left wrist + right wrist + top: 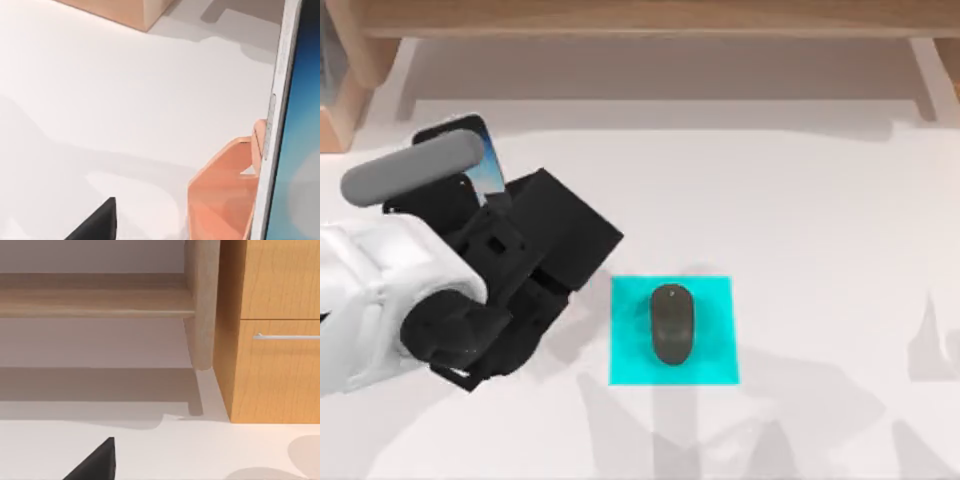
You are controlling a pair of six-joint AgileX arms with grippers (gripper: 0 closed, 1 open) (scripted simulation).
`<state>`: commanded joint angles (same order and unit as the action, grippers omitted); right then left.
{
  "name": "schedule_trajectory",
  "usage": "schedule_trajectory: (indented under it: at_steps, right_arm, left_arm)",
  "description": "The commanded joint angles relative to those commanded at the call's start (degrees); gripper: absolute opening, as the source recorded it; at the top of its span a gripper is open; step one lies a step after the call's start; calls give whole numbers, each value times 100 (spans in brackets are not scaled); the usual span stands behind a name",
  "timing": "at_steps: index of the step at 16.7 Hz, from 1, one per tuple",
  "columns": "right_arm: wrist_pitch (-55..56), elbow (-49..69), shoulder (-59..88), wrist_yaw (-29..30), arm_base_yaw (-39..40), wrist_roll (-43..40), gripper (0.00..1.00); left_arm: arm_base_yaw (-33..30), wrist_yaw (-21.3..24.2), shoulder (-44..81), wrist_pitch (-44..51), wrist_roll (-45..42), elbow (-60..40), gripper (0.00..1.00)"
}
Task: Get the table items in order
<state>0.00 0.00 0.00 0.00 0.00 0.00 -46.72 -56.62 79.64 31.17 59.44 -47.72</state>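
The flat cyan square mat point(672, 331) lies on the white desk point(800, 220) a little below the middle of the top view, and the small dark grey oval computer mouse point(672, 324) rests on it, lengthwise and roughly centred, touching the mat alone. To the left of the mat, my left arm reaches in from the desk's left edge, its white casing and black wrist block covering much of that side; the left gripper point(485, 180) sits up and to the left of the mat, near the desk's far left corner. There the black-framed smartphone with a glowing blue-white screen point(486, 158) shows partly beyond the arm, standing tilted on edge; I cannot tell whether the fingers are wide, narrow or holding the phone. In the left wrist view the phone's pale side edge and blue screen point(295, 150) run steeply upright, touching the salmon-orange angled phone stand point(222, 200), whose raised lip meets the phone's edge, so the phone appears to lean on the stand, well apart from the mat. The right wrist view looks over the desk toward a wooden cabinet with a metal drawer handle point(272, 335) and a light wooden shelf frame point(100, 300)
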Motion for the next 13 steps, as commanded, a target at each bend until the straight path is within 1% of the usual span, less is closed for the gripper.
schedule_trajectory:
  at_steps: [1,3,5,9,11,13]
  right_arm:
    - [0,0,0,0,0,0,100]
    - [0,0,0,0,0,0,100]
    - [0,0,0,0,0,0,100]
    - [0,0,0,0,0,0,100]
    - [0,0,0,0,0,0,100]
    - [0,0,0,0,0,0,100]
  left_arm:
    - [127,167,-342,-133,-219,242,100]
    - [472,637,-1174,-469,-772,778,100]
    - [959,1187,-2146,-830,-1367,1401,100]
    - [1773,2063,-3988,-1480,-2320,2299,100]
    - [2203,2665,-4814,-1752,-2938,2619,100]
    - [2773,3432,-5669,-2031,-3707,3058,100]
